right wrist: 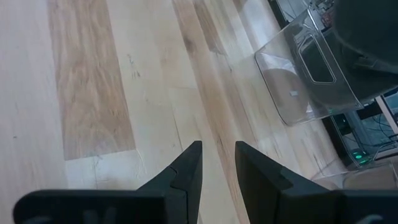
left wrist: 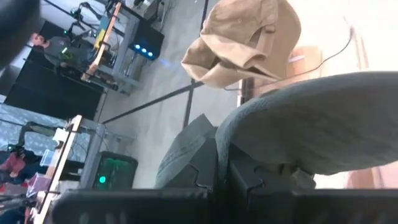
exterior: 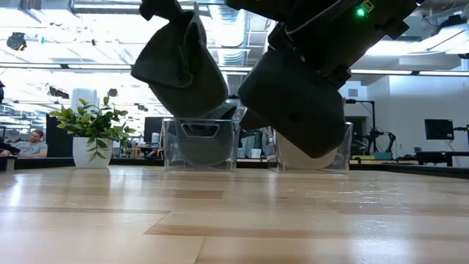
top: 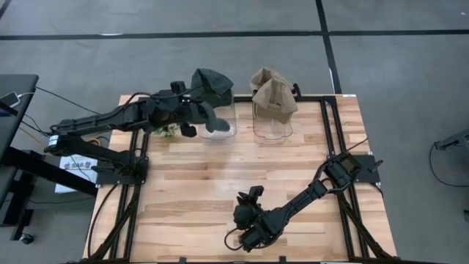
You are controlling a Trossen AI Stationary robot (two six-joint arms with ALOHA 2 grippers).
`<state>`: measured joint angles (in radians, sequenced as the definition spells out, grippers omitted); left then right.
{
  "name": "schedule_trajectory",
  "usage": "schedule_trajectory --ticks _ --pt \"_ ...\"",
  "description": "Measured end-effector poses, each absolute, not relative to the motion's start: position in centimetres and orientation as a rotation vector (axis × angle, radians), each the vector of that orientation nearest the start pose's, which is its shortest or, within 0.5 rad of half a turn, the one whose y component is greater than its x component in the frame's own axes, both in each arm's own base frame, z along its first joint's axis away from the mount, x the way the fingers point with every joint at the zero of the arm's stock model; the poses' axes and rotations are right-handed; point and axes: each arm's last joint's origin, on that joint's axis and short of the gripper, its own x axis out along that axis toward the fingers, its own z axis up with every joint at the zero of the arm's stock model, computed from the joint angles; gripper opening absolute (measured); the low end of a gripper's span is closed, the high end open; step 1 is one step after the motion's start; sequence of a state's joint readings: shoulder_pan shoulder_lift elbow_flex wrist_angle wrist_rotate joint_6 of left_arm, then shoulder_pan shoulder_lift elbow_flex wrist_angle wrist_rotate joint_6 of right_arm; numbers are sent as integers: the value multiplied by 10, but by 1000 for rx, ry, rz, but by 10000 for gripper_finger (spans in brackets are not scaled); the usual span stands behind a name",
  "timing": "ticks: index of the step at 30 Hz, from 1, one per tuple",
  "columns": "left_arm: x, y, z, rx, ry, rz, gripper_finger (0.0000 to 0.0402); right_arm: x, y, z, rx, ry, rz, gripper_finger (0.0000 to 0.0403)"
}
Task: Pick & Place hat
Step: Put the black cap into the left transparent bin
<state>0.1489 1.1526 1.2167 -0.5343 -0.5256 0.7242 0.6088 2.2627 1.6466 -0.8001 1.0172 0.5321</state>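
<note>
From above we see the left gripper (top: 207,110) clamped on the dark green hat (top: 212,82), which hangs over the left clear bin (top: 220,126); the tan hat (top: 272,94) sits on the neighbouring bin, just beyond. At table level the green hat dangles above its bin (not yet inside, we judge). The right gripper (right wrist: 216,163), fingers narrowly parted and empty, waits well apart over the wooden table (top: 198,183).

grey floor (top: 396,88) with dark seams, potted plant (exterior: 91,132), bright ceiling lights beyond
</note>
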Motion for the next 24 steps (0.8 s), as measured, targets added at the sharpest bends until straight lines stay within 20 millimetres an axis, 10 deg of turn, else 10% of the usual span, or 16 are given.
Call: schedule_trajectory --ticks 24 --pt "287 111 301 744 1037 377 10 373 227 132 -542 832 -562 87"
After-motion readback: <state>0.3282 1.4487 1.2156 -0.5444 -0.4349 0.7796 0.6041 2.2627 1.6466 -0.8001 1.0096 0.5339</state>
